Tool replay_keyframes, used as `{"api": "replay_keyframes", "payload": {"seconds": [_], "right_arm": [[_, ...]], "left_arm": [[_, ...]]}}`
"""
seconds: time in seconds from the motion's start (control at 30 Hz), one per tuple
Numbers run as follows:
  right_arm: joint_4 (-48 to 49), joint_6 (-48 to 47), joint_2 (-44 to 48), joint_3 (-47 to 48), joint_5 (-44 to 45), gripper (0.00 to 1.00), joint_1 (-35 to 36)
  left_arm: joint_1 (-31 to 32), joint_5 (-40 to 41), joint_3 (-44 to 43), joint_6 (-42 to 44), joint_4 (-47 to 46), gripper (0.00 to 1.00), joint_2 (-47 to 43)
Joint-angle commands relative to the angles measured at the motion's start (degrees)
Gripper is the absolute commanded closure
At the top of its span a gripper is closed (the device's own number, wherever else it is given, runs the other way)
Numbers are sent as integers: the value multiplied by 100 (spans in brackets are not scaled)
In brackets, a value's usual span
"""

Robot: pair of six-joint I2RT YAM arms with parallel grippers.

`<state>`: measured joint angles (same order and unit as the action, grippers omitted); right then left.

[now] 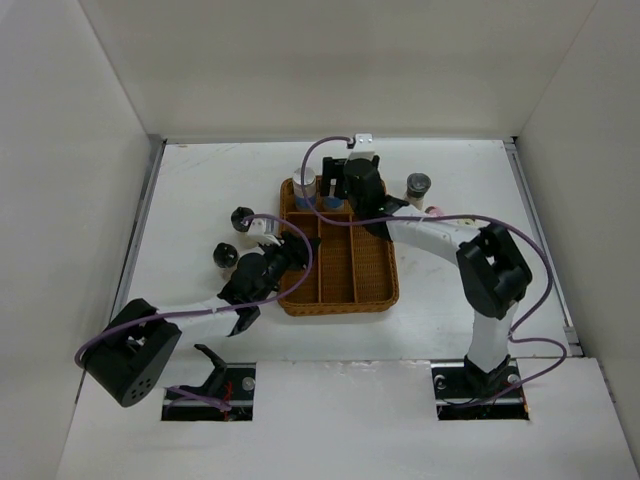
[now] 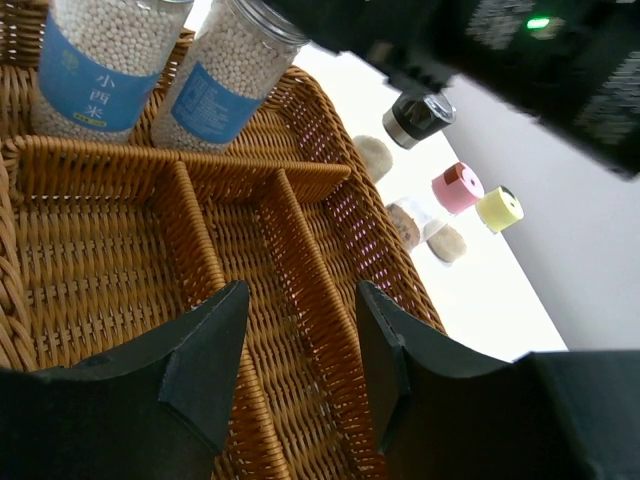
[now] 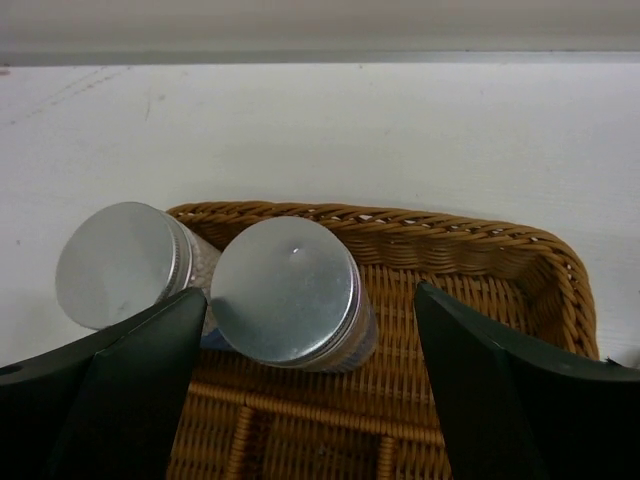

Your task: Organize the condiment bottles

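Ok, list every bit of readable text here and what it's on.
"小西米": on the blue label of the first blue-banded bottle.
Smaller print beneath it: too blurred to read.
Label of the second blue-banded bottle: print too blurred to read.
Nothing else is legible.

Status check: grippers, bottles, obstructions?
Right gripper open, straddling a silver-capped bottle standing in the wicker tray, back compartment. Left gripper parted, empty, over the tray. Smaller bottles loose on table, both sides. Nothing blocking.

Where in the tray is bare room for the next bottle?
The three long front slots of the brown wicker tray are bare, as is the back slot's right end. Its left end is crowded with two silver-capped, blue-banded bottles.
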<state>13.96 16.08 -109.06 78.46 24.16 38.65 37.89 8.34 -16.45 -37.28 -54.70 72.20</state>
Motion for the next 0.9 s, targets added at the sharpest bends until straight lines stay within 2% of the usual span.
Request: {"api": "replay_keyframes", "payload": {"seconds": [0.0, 0.2, 0.27, 0.33, 0.37, 0.4, 0.47, 0.53, 0.6, 0.77, 0.87], "right_arm": [[547, 53, 805, -154, 53, 8, 6], [907, 220, 2044, -1225, 80, 10, 6], [1038, 326, 2466, -1709, 71, 23, -3], [1109, 405, 2993, -2332, 97, 52, -47], [1092, 483, 3143, -2535, 97, 60, -64], [1074, 606, 3319, -2815, 45, 67, -82], [1074, 747, 3583, -3334, -8, 74, -56], [1092, 879, 3812, -3800, 1, 74, -12], [1214, 1081, 4040, -4231, 27, 69, 146], [1663, 1231, 4384, -4795, -148, 38, 340], [1742, 1179, 4419, -4831, -175, 26, 366]], "left_arm": [[-23, 27, 36, 98, -296, 55, -110], [-32, 177, 10, 300, -217, 53, -224], [-49, 194, 10, 457, -68, 52, -425], [-119, 360, -51, 633, 273, 52, -767], [-146, 518, -104, 651, 580, 52, -995], [-163, 711, -191, 669, 983, 51, -1224], [-181, 1185, -393, 687, 1932, 48, -1629], [-181, 1730, -665, 687, 2960, 42, -1989], [-199, 2257, -1025, 757, 4093, 34, -2332], [-383, 3682, -1598, 863, 6213, 17, -2711], [-629, 3798, -1748, 670, 6769, 14, -2651]]}}
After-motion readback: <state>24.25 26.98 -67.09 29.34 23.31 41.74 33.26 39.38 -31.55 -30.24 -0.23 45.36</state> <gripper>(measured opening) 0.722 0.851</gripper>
